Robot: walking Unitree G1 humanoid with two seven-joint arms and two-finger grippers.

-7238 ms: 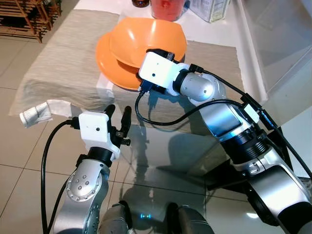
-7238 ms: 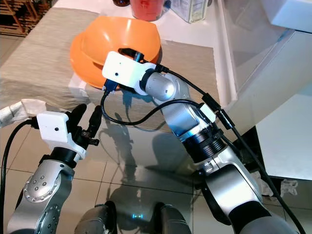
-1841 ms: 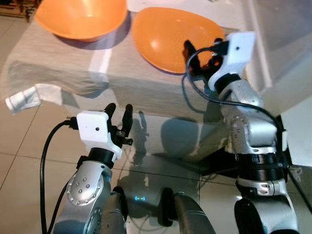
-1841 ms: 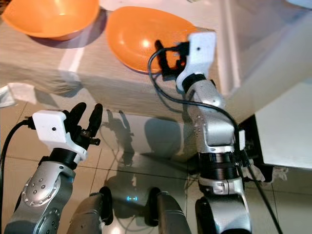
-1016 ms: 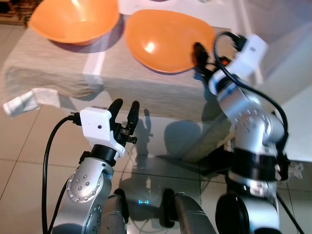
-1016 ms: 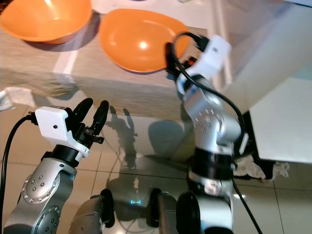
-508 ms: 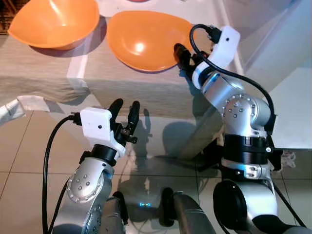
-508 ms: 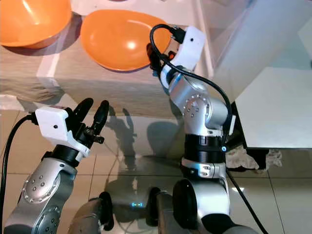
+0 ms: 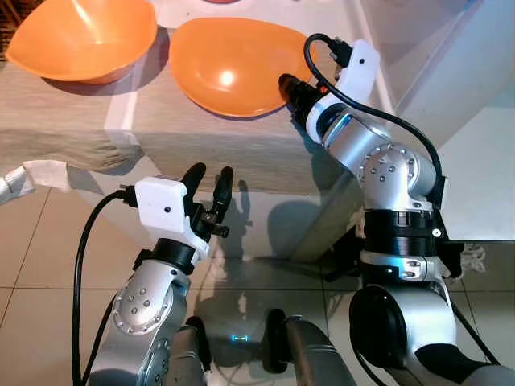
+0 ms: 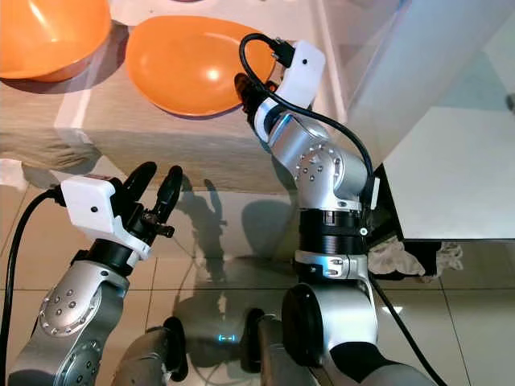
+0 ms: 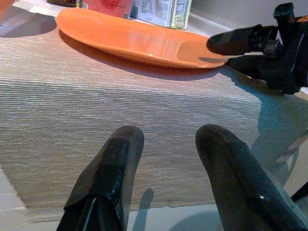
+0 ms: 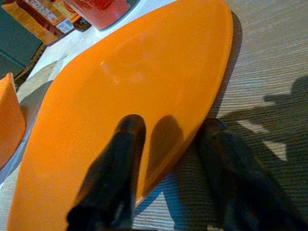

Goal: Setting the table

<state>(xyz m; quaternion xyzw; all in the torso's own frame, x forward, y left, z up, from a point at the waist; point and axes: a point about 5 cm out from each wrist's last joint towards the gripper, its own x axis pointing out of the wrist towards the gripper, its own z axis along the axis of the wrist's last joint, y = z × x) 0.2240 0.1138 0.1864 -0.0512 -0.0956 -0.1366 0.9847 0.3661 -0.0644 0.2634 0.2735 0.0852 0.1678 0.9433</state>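
Observation:
A flat orange plate [image 9: 229,56] lies on the grey table runner [image 9: 80,121], with a deep orange bowl [image 9: 80,36] apart from it on the left. My right gripper [image 9: 290,87] is at the plate's right rim. In the right wrist view it is open and straddles that rim [image 12: 175,178]: one finger [image 12: 120,168] lies over the plate, the other [image 12: 231,183] over the cloth beside it. My left gripper [image 9: 209,178] is open and holds nothing. It hangs in front of the table's near edge, over the floor, pointing at the runner [image 11: 168,139].
A red container [image 11: 108,6] and a printed carton [image 11: 161,12] stand on the white tabletop behind the plate. The runner hangs over the table's near edge. A crumpled white cloth [image 9: 28,177] lies on the tiled floor [image 9: 265,241] at right. A white cabinet [image 10: 459,161] stands close on the right.
Seven seconds ago the bowl sat on the plate under my right gripper; now it stands apart at left. The right gripper has come to the plate's right rim. Over the last half second, little moved.

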